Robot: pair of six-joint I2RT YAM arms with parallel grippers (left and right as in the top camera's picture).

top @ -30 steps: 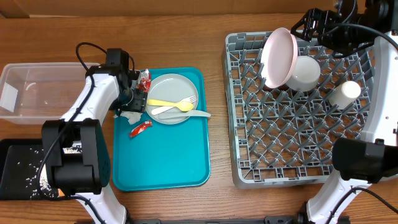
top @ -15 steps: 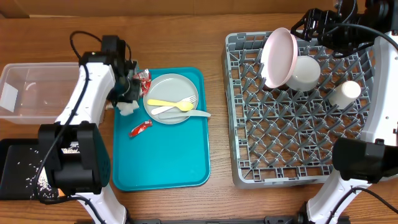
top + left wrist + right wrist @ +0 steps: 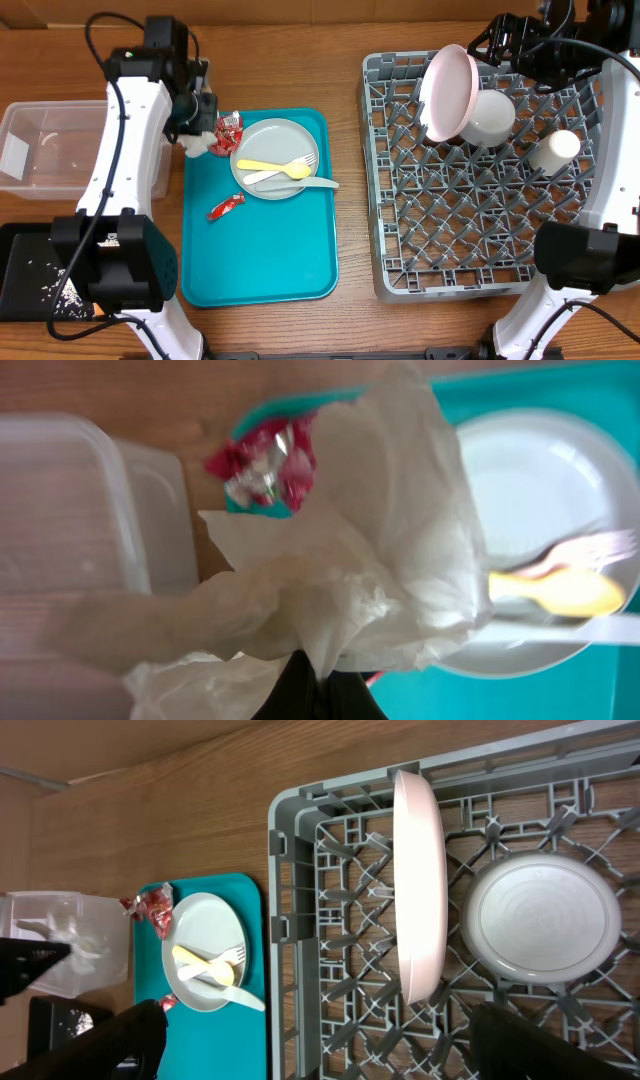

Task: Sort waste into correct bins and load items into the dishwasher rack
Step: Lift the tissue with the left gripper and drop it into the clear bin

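Because the crumpled napkin (image 3: 330,580) is rubbish, the left gripper (image 3: 197,140) pinches it tight and holds it just beside the clear tub (image 3: 60,150), where it likely belongs. Far right, the right gripper (image 3: 497,40) hangs wide open and empty over the rack (image 3: 480,250), near the pink plate (image 3: 448,92) propped on its edge.

Left gripper (image 3: 197,135), open beside the grey plate (image 3: 270,136) a second ago, has closed on the crumpled napkin (image 3: 194,149) and moved toward the teal tray's (image 3: 300,270) far-left corner. The napkin, formerly lying there, now appears lifted clear.
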